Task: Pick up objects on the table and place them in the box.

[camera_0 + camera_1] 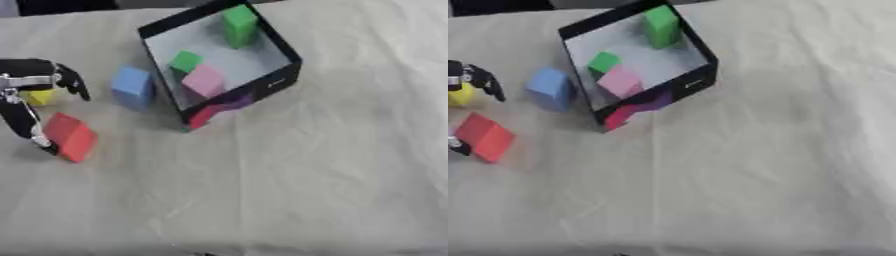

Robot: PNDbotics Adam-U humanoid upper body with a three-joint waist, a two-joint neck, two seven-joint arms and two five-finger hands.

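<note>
My left robot hand (35,100) is coming in from the left edge with its fingers spread wide and nothing grasped. One black finger (26,125) is reaching down to the left side of the red foam block (70,136), just touching it or nearly so; I cannot tell which. Another finger (74,82) is pointing out to the right above it. A small yellow foam block (39,96) is sitting close under my palm, partly hidden by it. My right robot hand is showing in neither view.

All of this is lying on the counter (306,175), which is wearing a wrinkled off-white cloth. A light blue foam cube (133,87) is standing between my robot hand and the open black cardboard box (284,75), just beside the box's left wall. The box is sitting askew, and inside it a tall green foam block (239,25) is leaning at the far corner, a smaller green foam cube (185,61) is resting near the left wall, and a pink foam cube (205,81) is lying next to that one.
</note>
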